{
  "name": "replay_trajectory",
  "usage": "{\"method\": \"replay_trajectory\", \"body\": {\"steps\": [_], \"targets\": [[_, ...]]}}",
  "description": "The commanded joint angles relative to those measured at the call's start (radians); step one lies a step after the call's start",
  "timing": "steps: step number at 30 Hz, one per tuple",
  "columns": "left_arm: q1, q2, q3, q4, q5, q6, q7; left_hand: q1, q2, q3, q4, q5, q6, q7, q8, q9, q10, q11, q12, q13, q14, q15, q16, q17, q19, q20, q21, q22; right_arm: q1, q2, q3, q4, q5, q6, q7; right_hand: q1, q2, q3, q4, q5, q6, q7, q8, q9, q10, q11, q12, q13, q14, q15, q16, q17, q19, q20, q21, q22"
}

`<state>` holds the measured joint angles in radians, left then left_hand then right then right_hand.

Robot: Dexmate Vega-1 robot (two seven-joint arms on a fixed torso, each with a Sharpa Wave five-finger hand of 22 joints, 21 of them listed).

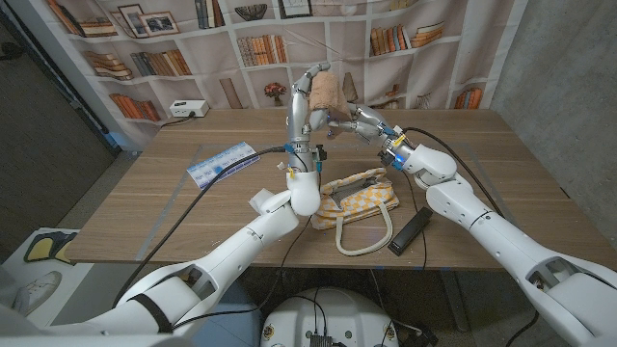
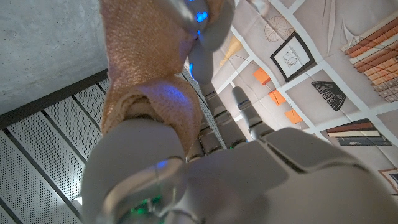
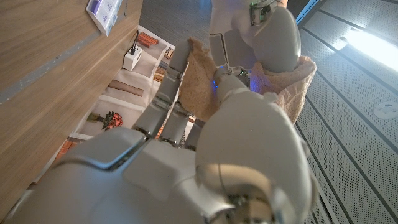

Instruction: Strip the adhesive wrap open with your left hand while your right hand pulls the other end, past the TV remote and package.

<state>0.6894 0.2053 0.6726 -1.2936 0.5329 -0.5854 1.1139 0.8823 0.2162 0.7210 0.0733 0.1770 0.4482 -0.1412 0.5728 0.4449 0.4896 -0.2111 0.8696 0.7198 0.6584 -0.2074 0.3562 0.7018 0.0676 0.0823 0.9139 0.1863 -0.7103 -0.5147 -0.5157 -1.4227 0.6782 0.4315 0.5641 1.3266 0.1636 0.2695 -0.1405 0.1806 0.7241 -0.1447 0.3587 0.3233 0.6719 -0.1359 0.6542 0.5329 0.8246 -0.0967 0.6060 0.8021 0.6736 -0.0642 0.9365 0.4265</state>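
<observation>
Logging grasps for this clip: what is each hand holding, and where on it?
Left hand grips the tan adhesive wrap roll; right hand pinches its loose end.

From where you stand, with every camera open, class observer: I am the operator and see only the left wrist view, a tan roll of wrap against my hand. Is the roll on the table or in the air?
Observer: In the air. The head view shows the left hand holding the wrap up above the table.
Operator: Where is the right hand?
Observer: The right hand reaches in beside the wrap, its fingers at the roll.
Operator: What lies under the arms?
Observer: A yellow checked bag with a white handle, and a black TV remote near the table's front edge.
Operator: And the package?
Observer: A blue and white package lies on the robot's left.
</observation>
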Motion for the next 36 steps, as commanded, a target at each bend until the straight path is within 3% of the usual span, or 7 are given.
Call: {"method": "replay_trajectory", "body": {"steps": [1, 18, 30, 36], "targets": [[0.021, 0.022, -0.030, -0.025, 0.032, 0.024, 0.003, 0.006, -0.002, -0.006, 0.000, 0.004, 0.007, -0.002, 0.005, 0.001, 0.009, -0.002, 0.008, 0.005, 0.014, -0.010, -0.006, 0.006, -0.005, 0.004, 0.005, 0.000, -0.055, -0.037, 0.034, -0.059, -0.012, -0.028, -0.099, 0.016, -0.004, 0.010, -0.003, -0.006, 0.046, 0.012, 0.008, 0.006, 0.012, 0.018, 0.007, 0.002, 0.018, -0.139, -0.013, 0.021, -0.006, -0.142, 0.043, 0.008], [0.065, 0.005, -0.099, -0.026, 0.034, 0.010, 0.003, 0.031, 0.004, 0.007, -0.001, 0.007, -0.045, 0.003, -0.018, -0.008, -0.024, -0.004, -0.025, -0.029, -0.005, -0.017, -0.025, 0.001, -0.010, 0.008, 0.006, -0.001, -0.109, -0.098, 0.079, -0.159, -0.055, -0.057, -0.231, 0.034, -0.017, 0.017, -0.013, -0.006, 0.111, 0.034, 0.003, -0.003, 0.057, 0.035, 0.008, -0.018, 0.049, -0.138, -0.033, 0.058, -0.013, -0.142, 0.110, 0.002], [0.089, -0.019, -0.150, -0.017, 0.079, 0.008, 0.003, 0.062, 0.008, 0.030, -0.011, 0.013, -0.044, 0.005, -0.022, -0.013, -0.024, -0.005, -0.036, -0.045, 0.004, -0.015, -0.025, 0.001, -0.015, 0.010, 0.012, 0.002, -0.121, -0.139, 0.081, -0.195, -0.065, -0.083, -0.235, 0.034, -0.023, 0.019, -0.012, -0.006, 0.118, 0.035, -0.009, -0.009, 0.068, 0.035, 0.000, -0.035, 0.063, -0.137, -0.047, 0.068, -0.018, -0.141, 0.134, -0.008], [0.085, -0.003, -0.131, -0.022, 0.029, 0.006, 0.003, 0.072, 0.010, 0.040, -0.005, 0.015, -0.039, 0.004, -0.023, -0.015, -0.035, -0.003, -0.045, -0.053, 0.001, -0.011, -0.029, 0.000, -0.016, 0.009, 0.017, 0.004, -0.134, -0.169, 0.086, -0.236, -0.091, -0.099, -0.258, 0.033, -0.025, 0.020, -0.011, -0.006, 0.133, 0.038, -0.011, -0.013, 0.085, 0.031, -0.003, -0.047, 0.079, -0.137, -0.051, 0.074, -0.016, -0.139, 0.150, -0.014]]}}
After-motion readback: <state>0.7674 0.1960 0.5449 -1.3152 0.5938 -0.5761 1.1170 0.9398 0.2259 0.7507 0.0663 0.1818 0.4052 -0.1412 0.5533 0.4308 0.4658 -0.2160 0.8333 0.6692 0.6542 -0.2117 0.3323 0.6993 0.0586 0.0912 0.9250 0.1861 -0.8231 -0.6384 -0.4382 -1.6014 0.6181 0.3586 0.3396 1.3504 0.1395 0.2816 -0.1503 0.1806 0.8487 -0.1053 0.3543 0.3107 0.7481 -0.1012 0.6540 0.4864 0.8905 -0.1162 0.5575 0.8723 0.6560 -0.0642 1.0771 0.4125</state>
